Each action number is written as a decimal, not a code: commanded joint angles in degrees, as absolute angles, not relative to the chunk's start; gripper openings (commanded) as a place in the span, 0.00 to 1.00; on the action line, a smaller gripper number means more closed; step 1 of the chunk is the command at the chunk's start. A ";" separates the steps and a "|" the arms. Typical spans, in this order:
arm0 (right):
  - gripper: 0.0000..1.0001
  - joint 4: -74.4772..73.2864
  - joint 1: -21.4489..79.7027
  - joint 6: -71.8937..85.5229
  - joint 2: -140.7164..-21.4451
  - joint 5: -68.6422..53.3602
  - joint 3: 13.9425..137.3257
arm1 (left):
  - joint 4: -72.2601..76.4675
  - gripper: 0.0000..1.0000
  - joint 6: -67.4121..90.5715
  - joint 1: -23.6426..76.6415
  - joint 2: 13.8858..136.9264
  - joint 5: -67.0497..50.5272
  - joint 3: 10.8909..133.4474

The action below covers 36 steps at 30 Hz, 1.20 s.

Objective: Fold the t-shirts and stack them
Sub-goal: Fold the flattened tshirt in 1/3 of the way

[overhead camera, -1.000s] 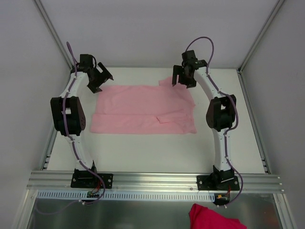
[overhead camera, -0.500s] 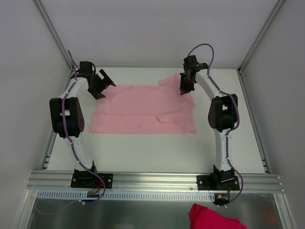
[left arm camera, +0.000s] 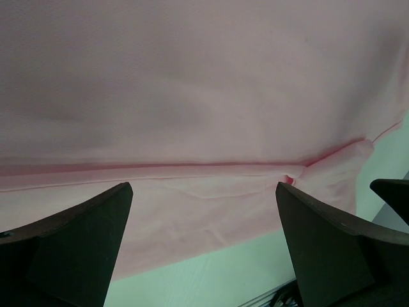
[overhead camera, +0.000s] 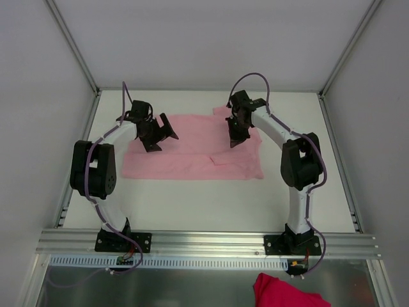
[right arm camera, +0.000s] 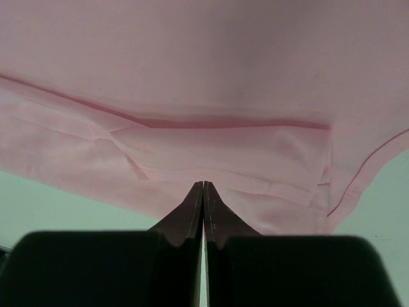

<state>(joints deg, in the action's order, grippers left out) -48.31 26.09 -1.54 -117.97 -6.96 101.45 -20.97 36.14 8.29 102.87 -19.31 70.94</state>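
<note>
Our left claw [overhead camera: 161,130] is spread wide and our right claw [overhead camera: 234,135] is pressed together, both over the pink t-shirt [overhead camera: 192,157].

We see the t-shirt lying flat on the white table [overhead camera: 192,198], folded into a long band. Our left fingers [left arm camera: 70,246] stand far apart above a fold line. Our right fingers [right arm camera: 192,211] touch each other with nothing between them, close to the t-shirt's edge. A darker pink cloth [overhead camera: 287,294] lies off the table, at the near right.
</note>
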 commanded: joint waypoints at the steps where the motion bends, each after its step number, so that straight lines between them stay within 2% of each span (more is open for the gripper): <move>1: 0.01 -45.97 26.28 -2.37 -114.35 -9.22 96.09 | -18.02 0.98 34.19 8.52 102.22 -19.60 69.00; 4: 0.01 -41.93 27.33 -2.20 -113.56 -10.98 91.25 | -17.58 0.96 34.28 9.05 101.78 -18.99 67.06; 5: 0.01 -40.44 27.68 -2.28 -113.73 -11.16 90.36 | -17.40 0.88 34.19 9.14 101.69 -18.64 66.19; 6: 0.01 -39.47 28.38 -2.29 -113.82 -11.60 89.48 | -17.49 0.76 34.19 9.23 101.60 -18.55 65.83; 7: 0.01 -38.85 28.65 -2.37 -113.91 -11.69 88.69 | -17.49 0.59 34.19 9.32 101.51 -18.20 65.57; 9: 0.01 -37.27 29.53 -2.63 -114.17 -11.95 87.10 | -17.84 0.33 33.67 9.49 101.16 -16.88 65.13; 11: 0.01 -37.09 30.06 -2.81 -114.43 -11.69 86.66 | -18.80 0.15 33.31 9.75 101.25 -16.18 65.39; 12: 0.01 -37.00 30.23 -2.99 -114.52 -11.52 86.75 | -19.07 0.00 33.22 9.84 101.16 -15.82 65.39; 36: 0.01 -33.40 32.69 -1.76 -114.00 -10.55 80.86 | -18.98 0.00 35.77 12.83 100.37 -12.31 57.14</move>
